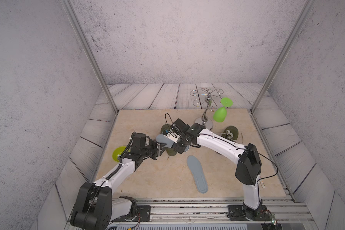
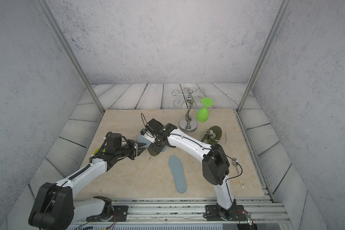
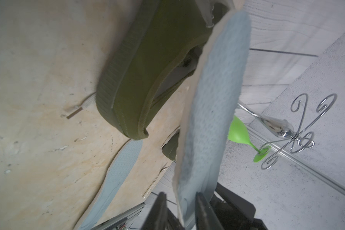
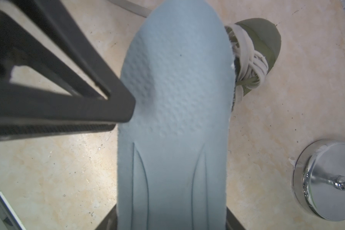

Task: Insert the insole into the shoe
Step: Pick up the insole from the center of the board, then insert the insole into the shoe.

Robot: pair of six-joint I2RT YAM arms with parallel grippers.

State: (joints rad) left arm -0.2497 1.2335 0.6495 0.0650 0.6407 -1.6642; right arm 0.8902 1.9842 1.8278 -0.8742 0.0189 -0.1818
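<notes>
The grey-blue insole [image 4: 173, 119] hangs between the 2 grippers, just above the olive shoe [image 3: 139, 65], which lies on the table directly below them. The left gripper [image 3: 180, 194] has its jaws parted around the insole. 1 finger lies against it and the other stands off with background showing in the gap, so this is a loose bracket, not a pinch. The right gripper [image 4: 171, 210] straddles the ridged heel end with 1 finger at each long edge. I cannot tell whether those fingers are pressing in.

From the right gripper the insole runs straight ahead, its long axis in line with the fingers and its dimpled forefoot farthest out. The shoe sits under and beyond that forefoot, its laced toe peeping out to 1 side of the insole's tip. The 2 long axes therefore run roughly together but skewed. From the left gripper, the shoe's opening lies just beside the insole's flat face, heel collar nearest. The tip seems to be over the tongue rather than inside.

My judgement: the right arm, on axis at the heel end, is better placed to swing the tip into the opening and push toward the toe. A 2nd insole [image 1: 197, 173] lies flat nearer my arms' bases than both grippers, well apart.
</notes>
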